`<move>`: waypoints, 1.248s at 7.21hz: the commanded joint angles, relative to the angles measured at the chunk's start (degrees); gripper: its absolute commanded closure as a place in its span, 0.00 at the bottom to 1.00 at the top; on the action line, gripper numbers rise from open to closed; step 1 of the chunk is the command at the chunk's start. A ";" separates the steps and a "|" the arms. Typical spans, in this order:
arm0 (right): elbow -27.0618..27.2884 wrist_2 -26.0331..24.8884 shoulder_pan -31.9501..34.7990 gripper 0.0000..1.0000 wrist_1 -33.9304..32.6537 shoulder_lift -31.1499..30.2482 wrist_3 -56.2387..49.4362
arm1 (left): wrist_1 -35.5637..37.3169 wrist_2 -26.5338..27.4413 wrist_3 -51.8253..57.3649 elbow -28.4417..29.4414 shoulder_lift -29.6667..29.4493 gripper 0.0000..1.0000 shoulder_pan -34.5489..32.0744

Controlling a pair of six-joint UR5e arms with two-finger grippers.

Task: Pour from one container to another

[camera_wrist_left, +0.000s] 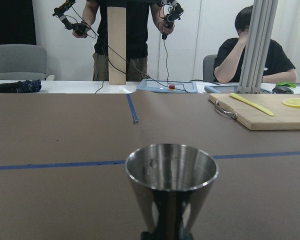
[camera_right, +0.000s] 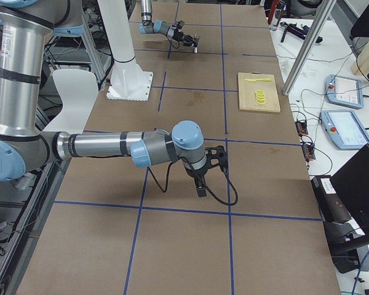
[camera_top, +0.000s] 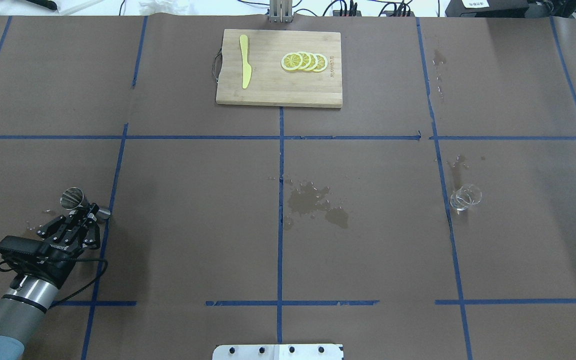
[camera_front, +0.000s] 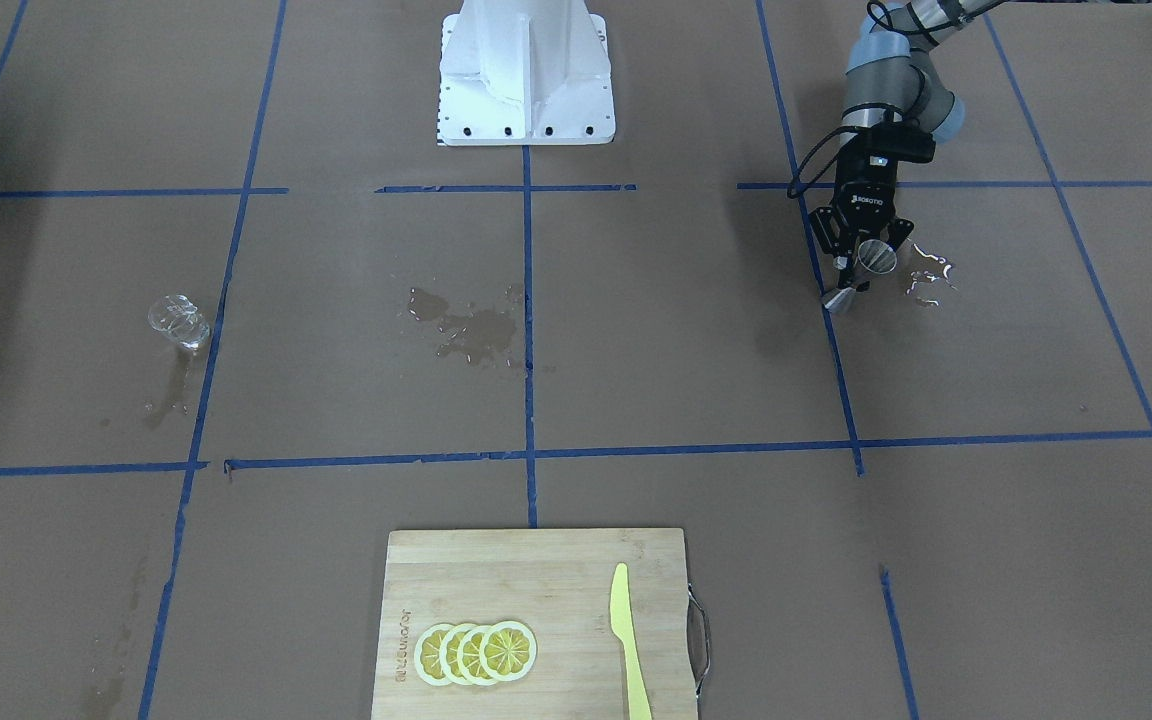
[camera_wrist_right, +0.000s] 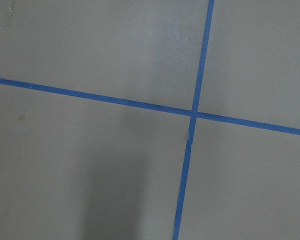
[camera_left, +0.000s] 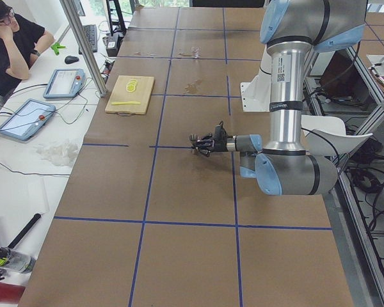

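Observation:
My left gripper (camera_top: 87,212) is shut on the waist of the steel jigger (camera_top: 74,198) at the table's near left, close above the brown paper. From across the table the same gripper (camera_front: 858,272) and jigger (camera_front: 874,257) show, with the lower cone under the fingers. The left wrist view has the jigger (camera_wrist_left: 171,181) about upright, its open cup showing a few drops inside. The clear glass tumbler (camera_top: 465,196) sits far off on the right half, also seen as the tumbler (camera_front: 179,322). My right gripper (camera_right: 200,179) hangs low over the table; it is open.
A wooden cutting board (camera_top: 268,90) with lemon slices (camera_top: 304,61) and a yellow knife (camera_top: 244,67) lies at the far middle. A wet patch (camera_top: 315,202) darkens the paper at the centre. Small water drops (camera_front: 928,272) glint beside the jigger. The robot's white base (camera_front: 526,75) stands at the near edge.

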 commanded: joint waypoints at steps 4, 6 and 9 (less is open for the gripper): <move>0.00 0.00 -0.05 0.00 -0.08 0.00 0.00 | -30.09 -4.08 27.26 0.60 0.81 1.00 -0.07; 0.00 0.00 -0.05 0.00 -0.08 0.00 0.09 | -40.33 -12.86 41.23 -0.09 2.99 1.00 -0.07; -0.09 -0.09 -0.05 0.00 -0.08 0.09 0.09 | -42.91 -28.74 44.20 -0.28 6.07 1.00 -5.31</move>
